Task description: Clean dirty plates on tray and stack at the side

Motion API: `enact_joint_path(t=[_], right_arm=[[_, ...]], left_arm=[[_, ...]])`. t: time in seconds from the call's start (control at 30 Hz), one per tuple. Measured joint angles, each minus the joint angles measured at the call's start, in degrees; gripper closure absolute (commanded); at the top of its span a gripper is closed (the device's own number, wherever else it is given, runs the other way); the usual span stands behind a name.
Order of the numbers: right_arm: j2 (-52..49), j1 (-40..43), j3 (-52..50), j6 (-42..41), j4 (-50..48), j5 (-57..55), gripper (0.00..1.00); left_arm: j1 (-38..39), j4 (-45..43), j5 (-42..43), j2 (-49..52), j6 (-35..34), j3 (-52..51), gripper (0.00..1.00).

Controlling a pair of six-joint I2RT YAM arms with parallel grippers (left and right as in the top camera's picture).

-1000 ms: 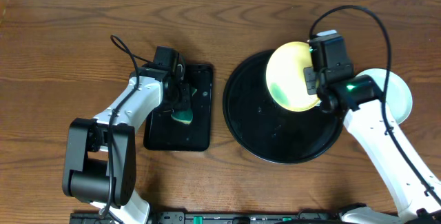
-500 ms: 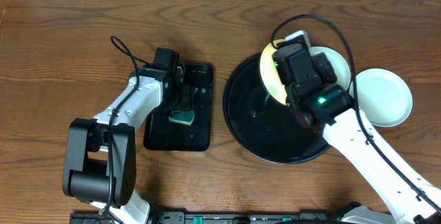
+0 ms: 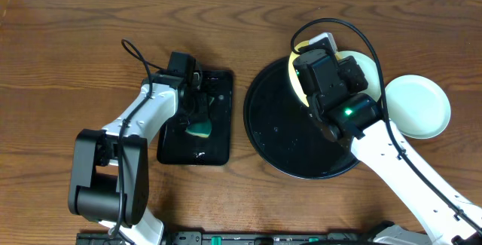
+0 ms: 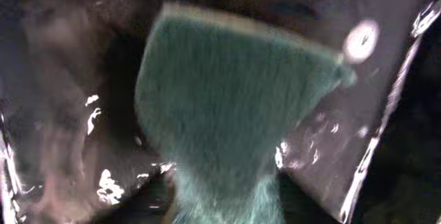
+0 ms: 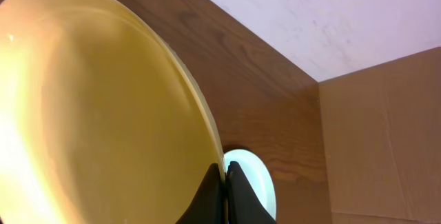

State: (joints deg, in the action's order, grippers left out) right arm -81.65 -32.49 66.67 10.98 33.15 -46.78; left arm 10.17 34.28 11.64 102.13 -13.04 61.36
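Over the large round black tray [image 3: 286,139] my right gripper [image 5: 225,169] is shut on the rim of the pale yellow plate [image 5: 103,114], which it holds tilted on edge. From overhead only slivers of that plate [image 3: 297,70] show from under the wrist. A pale blue-white plate [image 3: 418,105] lies on the bare wood to the right of the tray, and its edge [image 5: 258,182] shows behind the fingers. My left gripper [image 3: 197,117] hangs over the small rectangular black tray, its jaws pinching a green and yellow sponge [image 4: 227,107].
The rectangular black tray [image 3: 215,151] is wet and glossy and lies left of the round tray. A brown cardboard wall [image 5: 379,134] stands at the right edge of the table. Cables loop above both arms.
The right arm has tipped the yellow plate further toward edge-on and shifted it a little left. The left gripper has stayed over the rectangular tray and its jaws have widened on the sponge.
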Motion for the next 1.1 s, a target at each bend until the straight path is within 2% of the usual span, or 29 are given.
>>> enact_joint_path(t=[0.27, 0.63, 0.7, 0.83, 1.1], right_arm=[[0.0, 0.0, 0.0, 0.0, -1.4, -0.3, 0.99], [0.0, 0.0, 0.0, 0.0, -1.7, -0.3, 0.99], [0.0, 0.0, 0.0, 0.0, -1.7, -0.3, 0.99], [0.0, 0.0, 0.0, 0.0, -1.7, -0.4, 0.99], [0.0, 0.0, 0.0, 0.0, -1.7, -0.4, 0.99]], left_arm=[[0.0, -9.1, -0.2, 0.0, 0.0, 0.0, 0.32], [0.0, -10.3, -0.3, 0.0, 0.0, -0.1, 0.33], [0.0, -10.3, -0.3, 0.0, 0.0, -0.3, 0.36], [0.0, -10.3, -0.5, 0.0, 0.0, -0.4, 0.51], [0.0, -10.8, -0.4, 1.9, 0.0, -0.4, 0.71]])
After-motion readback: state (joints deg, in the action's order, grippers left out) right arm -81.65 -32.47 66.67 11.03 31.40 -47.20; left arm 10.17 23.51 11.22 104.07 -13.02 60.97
